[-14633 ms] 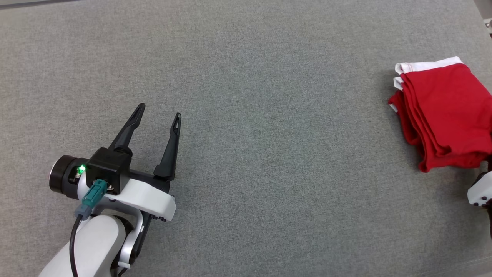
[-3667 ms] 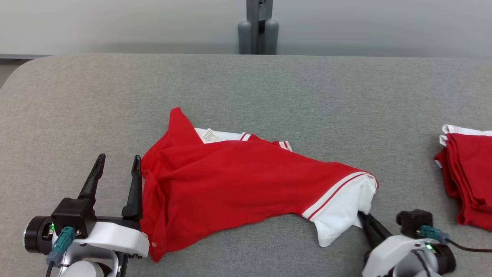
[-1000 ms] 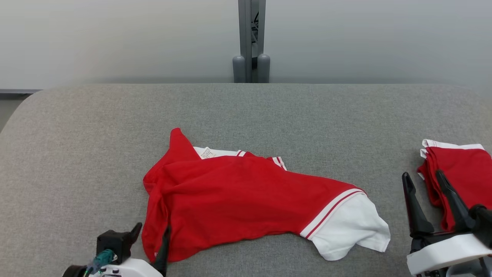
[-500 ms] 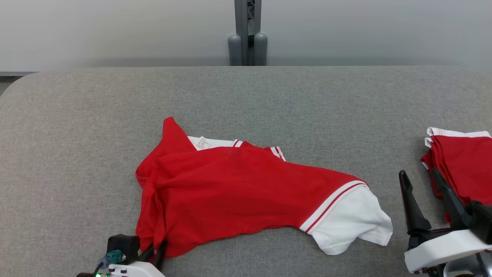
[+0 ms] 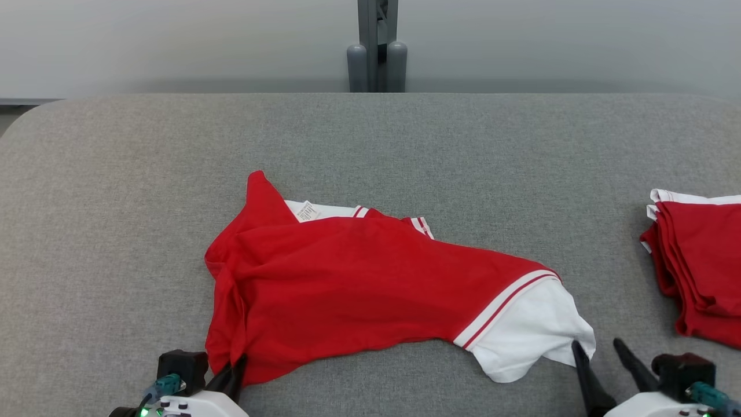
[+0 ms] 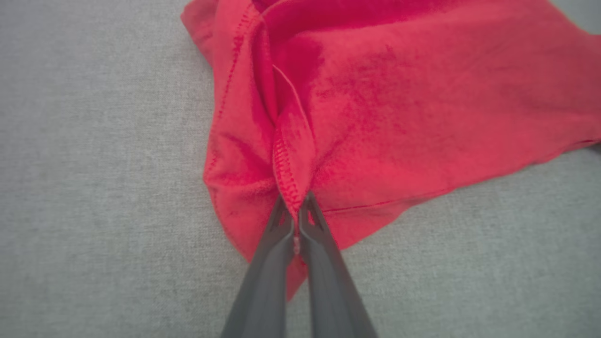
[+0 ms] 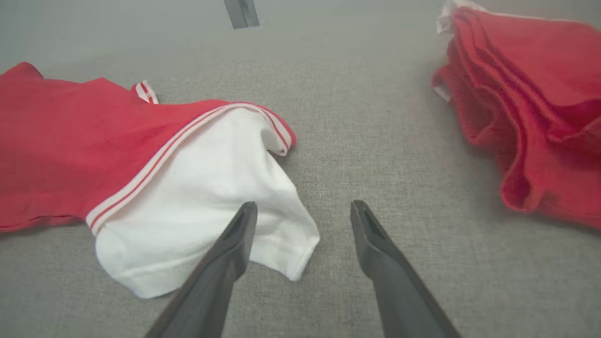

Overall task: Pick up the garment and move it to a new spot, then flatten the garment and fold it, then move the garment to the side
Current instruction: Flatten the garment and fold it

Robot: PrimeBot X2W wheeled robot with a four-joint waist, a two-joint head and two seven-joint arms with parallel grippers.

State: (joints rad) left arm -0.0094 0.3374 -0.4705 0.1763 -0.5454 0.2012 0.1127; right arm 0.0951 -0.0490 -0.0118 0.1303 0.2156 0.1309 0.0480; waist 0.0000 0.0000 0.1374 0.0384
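Left tool [image 6: 296,206] clamped on hem ridge of crumpled red-and-white fabric shirt [image 5: 359,284]; right tool [image 7: 304,205] apart. Shallow pinch may slip when pulled.

Head camera's up high, looking forward and down over the grey desk [image 5: 405,145] to the far wall [image 5: 173,46]. Left wrist camera's in tight and low, nose almost on the near corner of the garment [image 6: 399,94], and that same corner sits bottom left in the head view. Right wrist camera's low too, further back, facing across the white sleeve [image 7: 202,188] toward the folded stack [image 7: 530,94]; the head view shares both.
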